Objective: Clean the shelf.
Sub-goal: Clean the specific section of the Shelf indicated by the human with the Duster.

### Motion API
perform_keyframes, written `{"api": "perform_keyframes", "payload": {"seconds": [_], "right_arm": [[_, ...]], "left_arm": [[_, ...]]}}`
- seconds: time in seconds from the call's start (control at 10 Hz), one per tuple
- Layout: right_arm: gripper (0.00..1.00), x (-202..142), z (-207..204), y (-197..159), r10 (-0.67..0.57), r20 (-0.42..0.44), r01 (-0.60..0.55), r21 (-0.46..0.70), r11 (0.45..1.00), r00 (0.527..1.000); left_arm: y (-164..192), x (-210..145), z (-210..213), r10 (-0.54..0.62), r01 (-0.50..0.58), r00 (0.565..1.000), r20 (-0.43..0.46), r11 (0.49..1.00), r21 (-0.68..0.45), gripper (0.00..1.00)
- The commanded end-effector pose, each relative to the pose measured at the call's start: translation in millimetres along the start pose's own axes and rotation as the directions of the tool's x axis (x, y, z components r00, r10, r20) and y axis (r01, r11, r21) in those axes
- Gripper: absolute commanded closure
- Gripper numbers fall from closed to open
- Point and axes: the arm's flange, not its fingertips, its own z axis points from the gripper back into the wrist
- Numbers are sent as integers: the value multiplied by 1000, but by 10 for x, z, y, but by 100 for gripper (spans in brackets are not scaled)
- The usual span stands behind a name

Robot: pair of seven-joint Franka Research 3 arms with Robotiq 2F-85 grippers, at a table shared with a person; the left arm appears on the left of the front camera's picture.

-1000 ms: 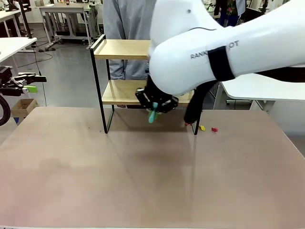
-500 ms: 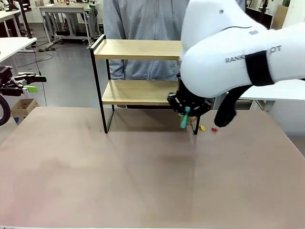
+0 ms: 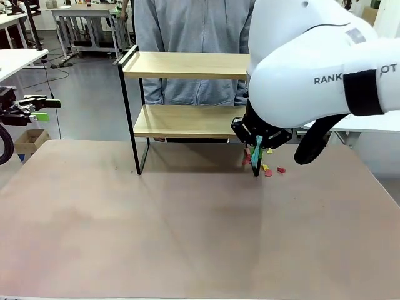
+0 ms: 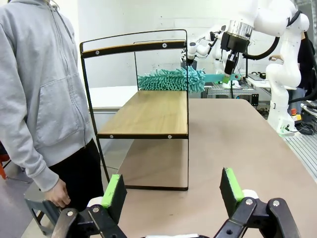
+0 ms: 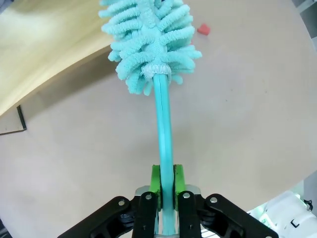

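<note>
The shelf (image 3: pixel 187 64) stands at the far middle of the table, two wooden boards in a black frame. My right gripper (image 3: pixel 256 141) hangs at the right end of its lower board, shut on the teal handle of a fluffy duster (image 3: pixel 257 154). In the right wrist view the gripper (image 5: pixel 166 187) clamps the handle, and the duster head (image 5: pixel 148 39) lies just off the corner of the board (image 5: pixel 39 44). The left wrist view has the duster head (image 4: pixel 171 79) at the shelf's (image 4: pixel 153 111) far end. My left gripper (image 4: pixel 173 191) is open and holds nothing, off the table's left side (image 3: pixel 31 111).
Small red and yellow bits (image 3: pixel 274 169) lie on the table by the shelf's right leg, one red bit (image 5: pixel 203 29) beyond the duster. A person in a grey hoodie (image 3: pixel 187 31) stands behind the shelf. The table's near half (image 3: pixel 187 237) is bare.
My right arm has swept the duster rightward along the lower board, from its middle to its right end. The left arm has not moved.
</note>
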Motion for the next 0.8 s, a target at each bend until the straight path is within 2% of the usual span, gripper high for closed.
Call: {"api": "perform_keyframes", "payload": {"seconds": [0.0, 0.1, 0.2, 0.4, 0.7], "right_arm": [[87, 63, -70, -38, -16, -31, 15, -9, 1000, 999], [87, 0, 0, 0, 0, 0, 0, 0, 1000, 1000], [87, -31, 116, -46, 59, 47, -64, 102, 993, 997], [87, -110, 378, -228, 54, 98, -73, 200, 977, 994], [87, -175, 549, -379, 137, 99, -161, 307, 938, 986]], "left_arm": [[-14, 35, 3, -7, 7, 1000, 1, 1000, 1, 0], [-14, 35, 3, -7, 7, 1000, 1, 1000, 1, 0], [-14, 35, 3, -7, 7, 1000, 1, 1000, 1, 0], [-14, 35, 3, -7, 7, 1000, 1, 1000, 1, 0], [-14, 35, 3, -7, 7, 1000, 1, 1000, 1, 0]]}}
